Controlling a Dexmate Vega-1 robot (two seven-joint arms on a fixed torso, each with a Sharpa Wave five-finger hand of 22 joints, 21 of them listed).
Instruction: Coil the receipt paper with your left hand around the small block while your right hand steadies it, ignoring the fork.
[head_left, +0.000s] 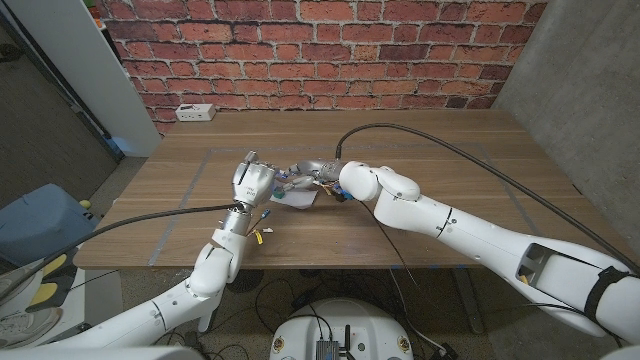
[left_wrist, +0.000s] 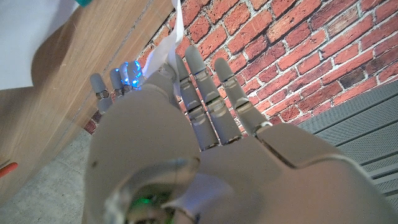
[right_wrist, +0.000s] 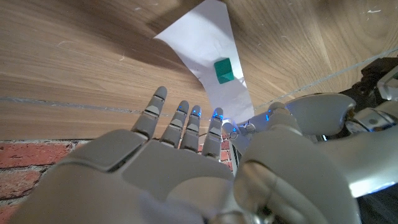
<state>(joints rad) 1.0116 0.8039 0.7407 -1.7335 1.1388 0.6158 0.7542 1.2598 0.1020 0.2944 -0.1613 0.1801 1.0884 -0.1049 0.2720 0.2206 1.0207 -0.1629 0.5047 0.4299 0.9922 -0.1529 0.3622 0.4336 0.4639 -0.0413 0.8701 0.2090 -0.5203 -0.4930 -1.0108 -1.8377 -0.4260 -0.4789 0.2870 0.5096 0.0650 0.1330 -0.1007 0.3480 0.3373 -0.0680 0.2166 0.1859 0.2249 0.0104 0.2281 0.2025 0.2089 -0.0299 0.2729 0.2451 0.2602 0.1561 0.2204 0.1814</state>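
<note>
A white strip of receipt paper lies on the wooden table with a small green block sitting on it. One end of the strip rises off the table to the fingers of my left hand. In the left wrist view the paper runs out from between the fingers of the left hand, which pinch it. My right hand hovers close by with straight, spread fingers and nothing in them. In the head view the left hand and right hand meet over the paper.
Small yellow and blue cable parts hang from my left wrist. A white power strip sits at the back left. A black cable arcs over the table to the right arm. A brick wall stands behind.
</note>
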